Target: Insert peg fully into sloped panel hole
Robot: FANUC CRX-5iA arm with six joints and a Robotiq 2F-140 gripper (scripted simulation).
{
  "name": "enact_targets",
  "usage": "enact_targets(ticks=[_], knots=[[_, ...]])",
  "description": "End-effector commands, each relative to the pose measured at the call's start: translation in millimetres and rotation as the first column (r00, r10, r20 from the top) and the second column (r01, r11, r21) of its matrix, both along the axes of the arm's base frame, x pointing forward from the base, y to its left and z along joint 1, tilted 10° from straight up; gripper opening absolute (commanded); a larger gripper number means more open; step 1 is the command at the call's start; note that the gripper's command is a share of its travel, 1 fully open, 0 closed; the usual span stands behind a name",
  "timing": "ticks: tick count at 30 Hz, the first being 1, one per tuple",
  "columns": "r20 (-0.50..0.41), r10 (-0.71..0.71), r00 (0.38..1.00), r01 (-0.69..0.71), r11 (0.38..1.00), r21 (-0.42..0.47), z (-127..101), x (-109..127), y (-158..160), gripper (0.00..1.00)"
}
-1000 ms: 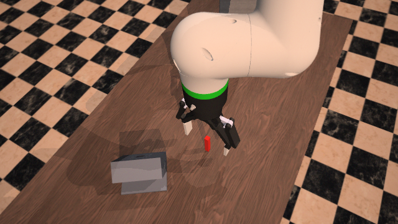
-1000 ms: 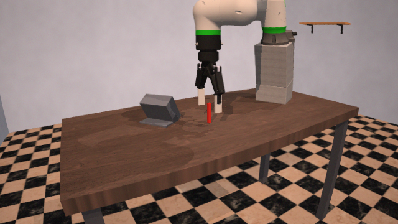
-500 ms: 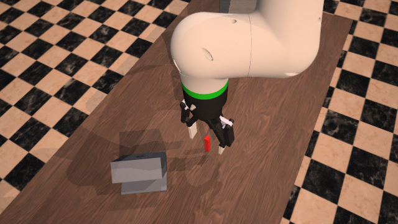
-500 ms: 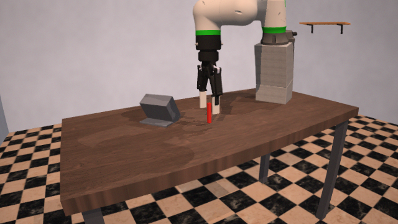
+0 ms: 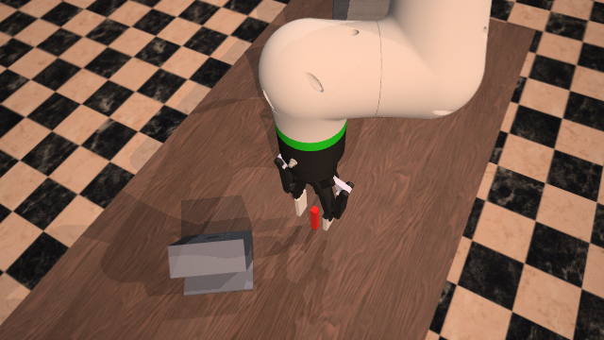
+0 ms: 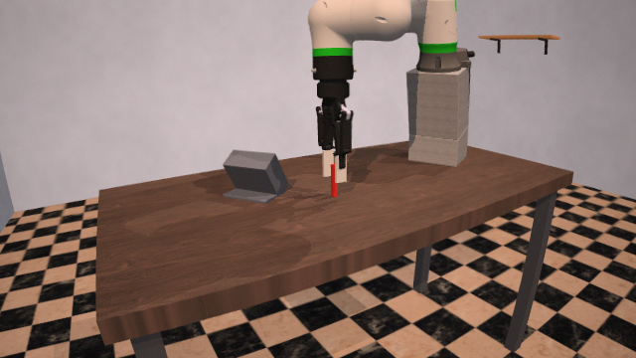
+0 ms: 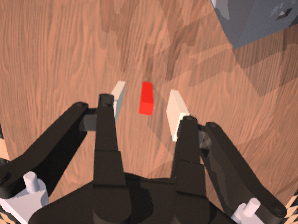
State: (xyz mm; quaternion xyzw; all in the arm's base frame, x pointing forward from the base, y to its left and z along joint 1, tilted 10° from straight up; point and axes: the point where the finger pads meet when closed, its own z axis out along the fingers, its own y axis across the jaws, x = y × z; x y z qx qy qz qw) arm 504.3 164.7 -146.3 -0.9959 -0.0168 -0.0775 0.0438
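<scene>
The red peg stands upright on the wooden table, a little to the right of the grey sloped panel block. My gripper points straight down over the peg, with one white finger pad on each side of it. In the wrist view the peg sits between the pads of the gripper with a narrow gap on both sides, so the fingers are partly closed but not touching it. In the side view the peg's lower part shows below the fingertips.
The robot's grey pedestal stands at the back right of the table. A small wall shelf hangs behind it. The table's front edge is well away from the peg, and checkered floor lies all around.
</scene>
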Motion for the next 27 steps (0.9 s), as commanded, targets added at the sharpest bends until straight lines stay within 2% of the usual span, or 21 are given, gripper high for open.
enact_targets(ticks=[1,16,18,22,24,27], knots=[[0.0,0.0,1.0,0.0,1.0,0.0,0.1,0.2,0.0,0.34],[0.0,0.0,1.0,0.0,1.0,0.0,0.1,0.2,0.0,0.07],[0.0,0.0,1.0,0.0,1.0,0.0,0.1,0.2,0.0,0.07],[0.0,0.0,1.0,0.0,1.0,0.0,0.1,0.2,0.0,0.0],[0.0,0.0,1.0,0.0,1.0,0.0,5.4,-0.6,-0.4,0.0],[0.0,0.0,1.0,0.0,1.0,0.0,25.2,-3.5,-2.2,0.0]])
